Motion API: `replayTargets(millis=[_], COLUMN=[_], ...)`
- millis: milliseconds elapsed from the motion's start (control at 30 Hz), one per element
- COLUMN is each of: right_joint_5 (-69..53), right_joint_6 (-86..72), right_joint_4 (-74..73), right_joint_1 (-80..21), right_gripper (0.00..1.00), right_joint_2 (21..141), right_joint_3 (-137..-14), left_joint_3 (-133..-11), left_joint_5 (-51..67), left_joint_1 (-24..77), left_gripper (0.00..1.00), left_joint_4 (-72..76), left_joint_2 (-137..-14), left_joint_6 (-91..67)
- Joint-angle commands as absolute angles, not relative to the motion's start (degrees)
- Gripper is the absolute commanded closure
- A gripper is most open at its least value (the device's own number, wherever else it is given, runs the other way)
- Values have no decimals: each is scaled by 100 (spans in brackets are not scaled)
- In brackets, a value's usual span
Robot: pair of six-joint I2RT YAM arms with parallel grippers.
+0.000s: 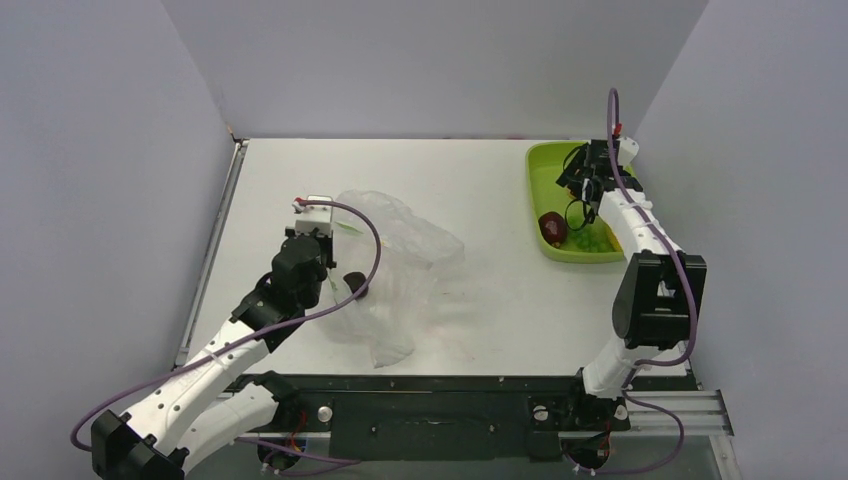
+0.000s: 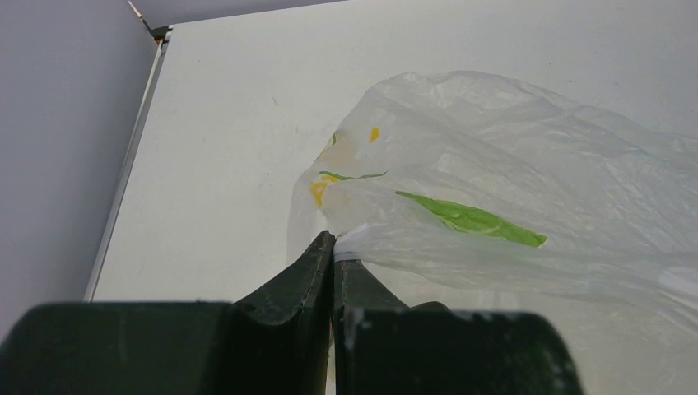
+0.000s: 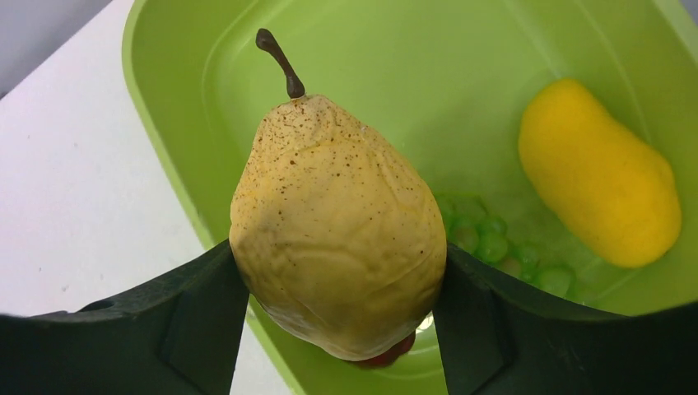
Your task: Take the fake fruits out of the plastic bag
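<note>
**One pear [image 3: 337,239] over the tray [image 3: 370,74], bag pinched across the desk**

Step in hand, as judged: drop-off. The right gripper [image 3: 342,309] was clamped on the speckled yellow pear, one finger on each flank and the stem pointing away. It held the pear above the lime-green tray, close to one wall. Three fake fruits lay inside: a yellow fruit [image 3: 601,197], green grapes [image 3: 494,247] and, seen from overhead, a dark red fruit [image 1: 552,228].

The left gripper [image 2: 333,247] was closed tight on a fold of the plastic bag [image 2: 510,164]. The bag lay crumpled on the left half of the desk [image 2: 230,123], well apart from the tray. The film looked slack. Whether any fruit was inside could not be told.

Next move, as judged: lower the pear toward a bare patch of tray floor, clear of the yellow fruit and grapes, then open the fingers. The pear is rounded and would likely roll, so a low release suits. The right arm would then need to cross to the bag while the left holds the film.

Surface and room: the desk was matt white and smooth with faint scuffs, and a metal rail ran along its left edge. Pale grey walls stood on three sides. Light was even, shadows soft.
</note>
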State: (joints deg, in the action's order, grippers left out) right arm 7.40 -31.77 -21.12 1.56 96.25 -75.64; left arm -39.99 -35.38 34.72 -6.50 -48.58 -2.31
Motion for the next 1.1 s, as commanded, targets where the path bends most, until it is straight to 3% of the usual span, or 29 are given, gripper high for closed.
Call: replayTargets(millis=[0, 67, 200, 400, 667, 1067], right_joint_5=[986, 1022, 1209, 1365, 1470, 991], right_joint_6=[-3060, -3042, -2958, -2805, -2791, -3020], right_joint_4=[-2175, -2179, -2201, -2063, -2121, -1203], right_joint_1=[220, 225, 220, 223, 159, -1042], right_gripper=[66, 53, 40, 26, 19, 23], right_joint_2=[9950, 10099, 10261, 10047, 9850, 8204], right_joint_3=[-8090, -8126, -8106, -7888, -7733, -5990], left_joint_3=[-4080, -4078, -4067, -4086, -4105, -4145], left_joint_5=[-3327, -3298, -3291, -3082, -2887, -2372], left_joint_1=[3437, 3437, 3437, 3436, 3445, 3453], left_gripper=[100, 100, 100, 100, 100, 100], left_joint_4=[-430, -423, -422, -427, -488, -648], left_joint_2=[-4914, -4912, -4898, -4902, -4914, -4916], left_joint_6=[-211, -211, -207, -202, -202, -177])
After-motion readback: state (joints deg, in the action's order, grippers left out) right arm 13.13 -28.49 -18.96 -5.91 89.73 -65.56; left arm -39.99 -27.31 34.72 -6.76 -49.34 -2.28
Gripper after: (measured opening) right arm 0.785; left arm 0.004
